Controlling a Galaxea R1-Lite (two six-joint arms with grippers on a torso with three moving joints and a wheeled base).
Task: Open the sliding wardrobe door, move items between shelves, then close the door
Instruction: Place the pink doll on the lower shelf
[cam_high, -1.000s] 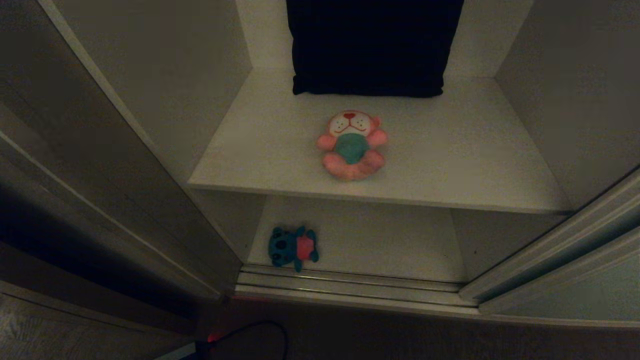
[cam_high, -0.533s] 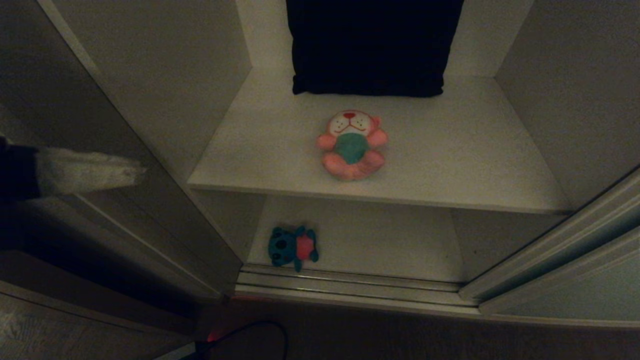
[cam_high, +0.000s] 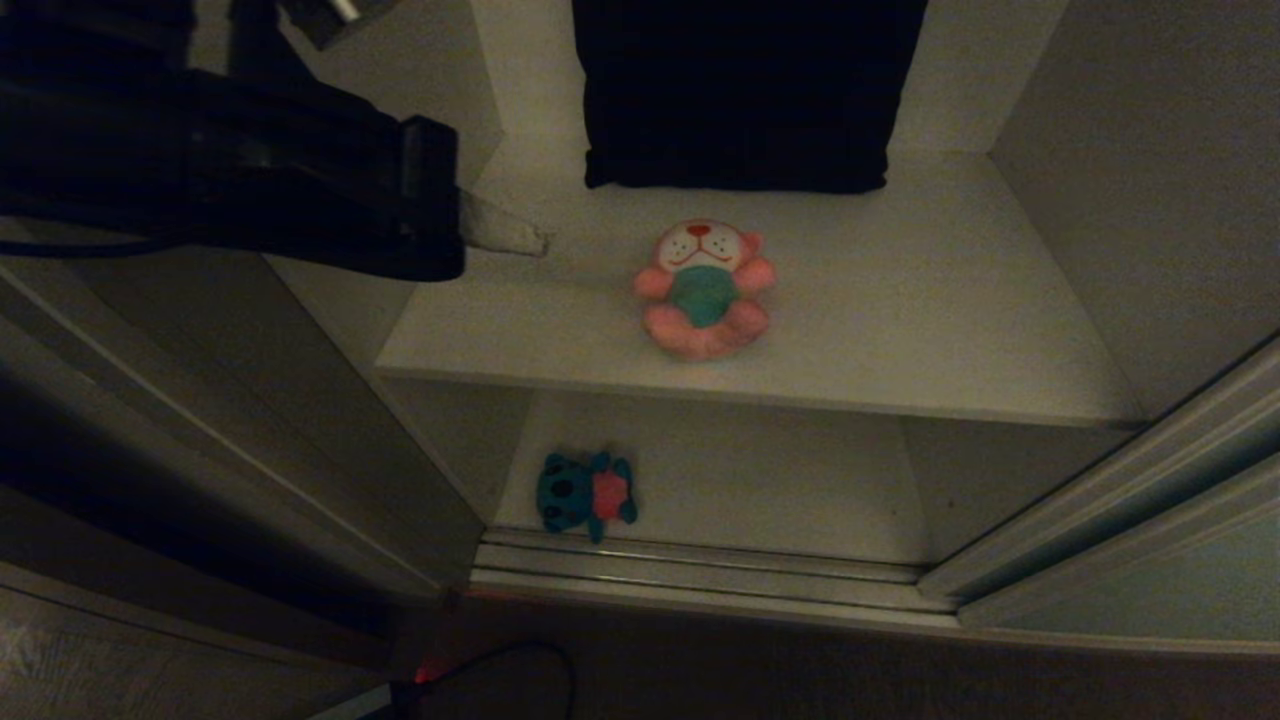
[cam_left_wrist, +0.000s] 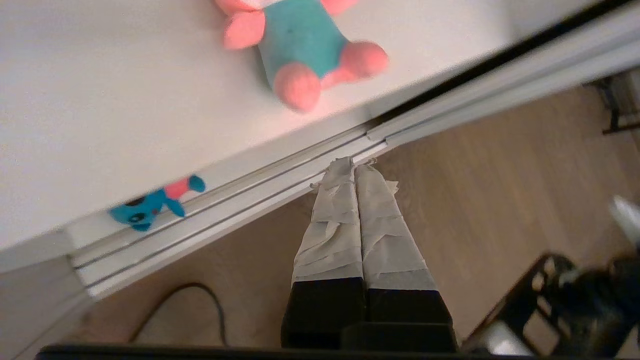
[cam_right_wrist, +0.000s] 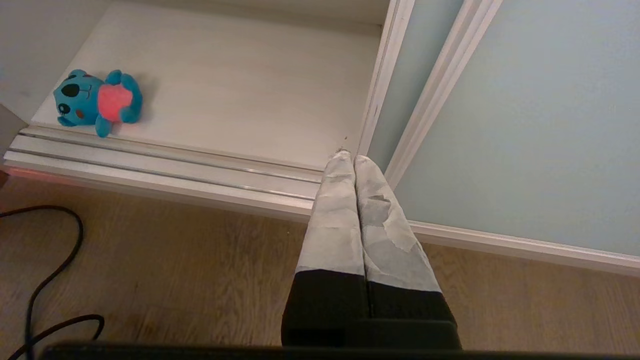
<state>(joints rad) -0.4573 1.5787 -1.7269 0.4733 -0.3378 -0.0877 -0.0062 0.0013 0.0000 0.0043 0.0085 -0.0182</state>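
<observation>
The sliding wardrobe door (cam_high: 1150, 580) stands slid aside at the right, leaving the shelves exposed. A pink plush toy (cam_high: 703, 290) in a teal shirt lies face up mid-way along the upper shelf (cam_high: 900, 330). A teal-blue toy (cam_high: 585, 493) in a pink shirt lies at the front left of the lower shelf (cam_high: 760, 480). My left gripper (cam_high: 540, 243) hangs shut and empty over the upper shelf's left part, a short way left of the pink toy (cam_left_wrist: 305, 50). My right gripper (cam_right_wrist: 348, 157) is shut and empty, held back over the floor in front of the wardrobe.
A dark folded cloth (cam_high: 740, 90) leans at the back of the upper shelf. The ribbed floor track (cam_high: 700, 575) runs along the wardrobe front. A grey-white side panel (cam_high: 200, 400) stands on the left. A black cable (cam_right_wrist: 45, 280) lies on the wood floor.
My left arm has swung in from the left edge and up over the upper shelf, its shut tips now near the pink toy. Both toys and the door have not moved.
</observation>
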